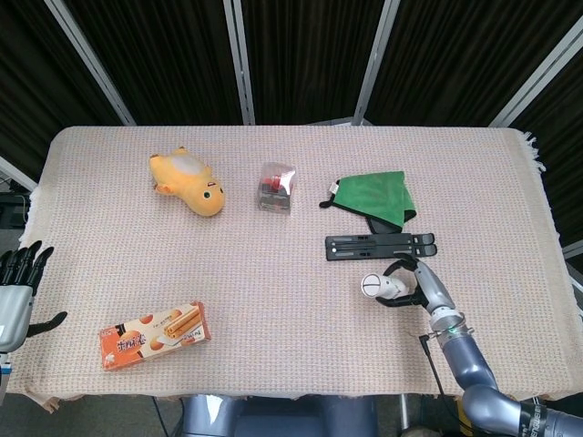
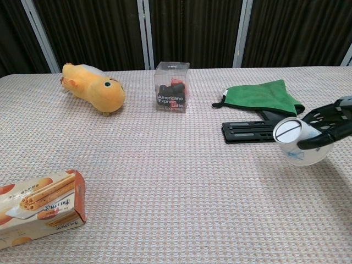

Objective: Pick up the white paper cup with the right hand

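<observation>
a: well, where is the white paper cup (image 2: 297,144) found at this moment?

b: it is gripped by the right hand (image 2: 328,124), tilted on its side with its round base turned toward the chest camera. in the head view the cup (image 1: 379,286) is seen just in front of the black bar (image 1: 380,246), and in the chest view it appears lifted clear of the tablecloth (image 2: 176,181), with a shadow cast below it.

a: and how is that hand set?

b: the dark fingers (image 2: 322,116) are wrapped around the cup's wall, so the cup is held. the left hand (image 1: 16,291) is seen at the table's near left edge, fingers spread, with nothing in it.

a: which step is judged to be in hand?

b: the lift itself. the grasp seems already made, and the task is judged nearly done.

a: what is called for next?

b: a steady raise, it is thought, with the grip kept gentle, since a paper wall can be crushed. the cup may also need to be turned upright.

a: is anything else close by?

b: the green cloth (image 2: 263,95) is laid behind the bar; the toy (image 2: 92,87), the clear box (image 2: 172,87) and the biscuit box (image 2: 39,208) are well apart.
</observation>
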You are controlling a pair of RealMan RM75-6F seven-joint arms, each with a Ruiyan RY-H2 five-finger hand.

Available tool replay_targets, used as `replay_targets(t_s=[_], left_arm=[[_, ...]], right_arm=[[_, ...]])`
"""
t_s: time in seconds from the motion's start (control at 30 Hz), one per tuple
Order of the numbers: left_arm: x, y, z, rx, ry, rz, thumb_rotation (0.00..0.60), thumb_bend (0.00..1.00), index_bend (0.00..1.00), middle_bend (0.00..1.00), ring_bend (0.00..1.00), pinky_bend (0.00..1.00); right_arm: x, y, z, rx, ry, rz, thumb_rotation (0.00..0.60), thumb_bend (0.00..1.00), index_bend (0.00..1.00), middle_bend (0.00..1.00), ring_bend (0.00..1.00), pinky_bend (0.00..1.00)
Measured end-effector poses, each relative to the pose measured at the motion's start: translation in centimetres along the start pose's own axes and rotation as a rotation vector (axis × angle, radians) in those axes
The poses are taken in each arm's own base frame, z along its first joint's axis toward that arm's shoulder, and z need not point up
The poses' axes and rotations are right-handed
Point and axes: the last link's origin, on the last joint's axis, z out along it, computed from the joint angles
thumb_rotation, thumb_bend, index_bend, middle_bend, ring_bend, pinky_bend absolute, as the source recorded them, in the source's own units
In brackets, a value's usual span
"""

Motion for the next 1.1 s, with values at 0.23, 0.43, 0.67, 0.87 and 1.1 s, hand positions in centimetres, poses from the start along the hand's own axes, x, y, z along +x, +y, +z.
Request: replay_targets(t_s=[0.23,0.43,0.67,0.87,1.1], left_arm=[[0.0,0.0,0.0,-0.001,0.000,-0.001,0.600,0.00,0.00,0.00,0.00,0.00],[0.0,0.0,0.0,-0.001,0.000,0.000,0.600,0.00,0.00,0.00,0.00,0.00],[0.0,0.0,0.0,-0.001,0.000,0.000,0.600,0.00,0.00,0.00,0.00,0.00],[0.0,0.0,0.0,-0.001,-0.001,-0.001,0.600,0.00,0.00,0.00,0.00,0.00],[0.0,0.0,0.0,-0.003,-0.002,-0.001,0.600,0.00,0.00,0.00,0.00,0.00]], right_arm=[[-0.4,0.6,0.3,-0.020,-0.002,0.012,0.600,0.15,0.51,0.15,0.00,0.00],[-0.6,1.4,0.5,-0.033,0.009,-0.010,0.600,0.15,0.50,0.15,0.00,0.00],[-0.5,2.0,0.6,-0.047,0.018,-0.028,0.600,0.15,0.47,0.11,0.00,0.00],[-0.4,2.8,0.7,-0.077,0.022,-0.052,0.600,0.15,0.47,0.06,0.00,0.00],[0.5,3.4,0.5,-0.105,0.058,-0.091,0.600,0.15,0.38,0.02,0.00,0.00]])
